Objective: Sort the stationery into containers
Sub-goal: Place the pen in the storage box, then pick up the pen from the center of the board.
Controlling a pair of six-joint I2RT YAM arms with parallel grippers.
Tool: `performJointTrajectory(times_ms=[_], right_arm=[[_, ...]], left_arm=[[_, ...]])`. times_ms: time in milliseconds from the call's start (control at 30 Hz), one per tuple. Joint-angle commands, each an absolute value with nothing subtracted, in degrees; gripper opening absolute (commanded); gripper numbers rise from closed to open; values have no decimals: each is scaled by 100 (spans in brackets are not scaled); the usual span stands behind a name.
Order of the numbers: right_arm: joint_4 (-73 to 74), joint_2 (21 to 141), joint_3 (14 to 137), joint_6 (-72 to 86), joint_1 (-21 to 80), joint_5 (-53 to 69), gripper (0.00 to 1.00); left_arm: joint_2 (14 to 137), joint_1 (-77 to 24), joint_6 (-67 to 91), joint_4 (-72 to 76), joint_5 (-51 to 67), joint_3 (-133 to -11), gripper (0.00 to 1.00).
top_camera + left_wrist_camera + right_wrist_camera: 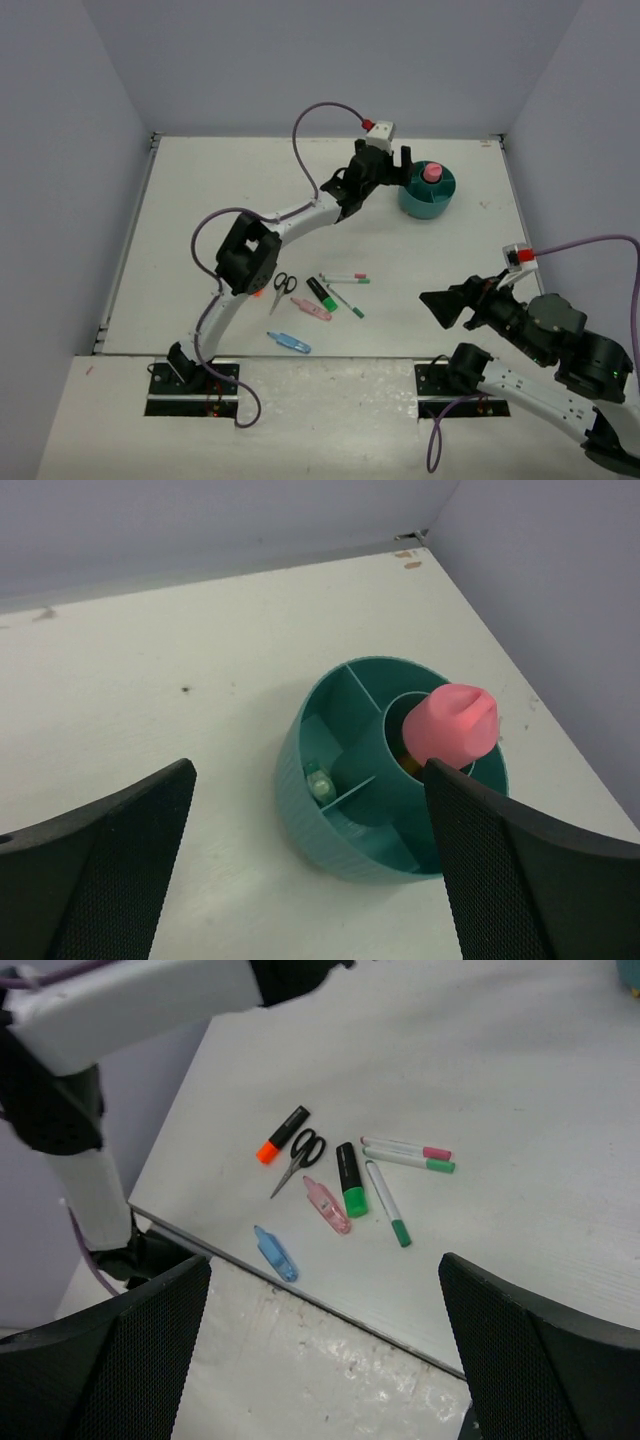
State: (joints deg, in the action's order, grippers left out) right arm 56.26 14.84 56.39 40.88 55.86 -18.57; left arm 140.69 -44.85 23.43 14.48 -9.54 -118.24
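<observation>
The round teal organizer (427,192) (330,830) stands at the back right of the table. A pink-capped glue stick (432,172) (452,723) stands upright in its central cup, and a green clip (320,780) lies in an outer compartment. My left gripper (395,160) (308,770) hovers open just above the organizer, holding nothing. On the table near the front lie the scissors (282,288) (300,1155), an orange highlighter (282,1133), a green highlighter (322,294) (350,1180), a pink clip (311,309) (328,1205), a blue clip (289,343) (275,1253) and three thin pens (345,277) (405,1150). My right gripper (440,305) (325,1262) hangs open and empty, right of them.
The left arm (250,250) stretches diagonally over the table's left half, beside the scissors. Grey walls (330,60) close in the back and sides. The table's near edge (420,1312) runs just in front of the blue clip.
</observation>
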Motion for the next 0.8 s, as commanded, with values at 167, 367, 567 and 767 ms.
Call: performJointTrajectory(times_ms=[167, 367, 567, 767], right_arm=[[3866, 3301, 4663, 3315, 5590, -933, 99], [2969, 4892, 4620, 2849, 5599, -517, 89], [2739, 7156, 5447, 2238, 6131, -202, 75], [2886, 9052, 6608, 1509, 6504, -528, 54]], left_arm=[[9181, -4491, 3174, -1677, -3084, -9416, 100], [6662, -4491, 3960, -2806, -3267, -6635, 100], [4590, -4491, 4192, -4552, -3343, -5993, 100], [3219, -4491, 3629, -4965, -3295, -5860, 100]])
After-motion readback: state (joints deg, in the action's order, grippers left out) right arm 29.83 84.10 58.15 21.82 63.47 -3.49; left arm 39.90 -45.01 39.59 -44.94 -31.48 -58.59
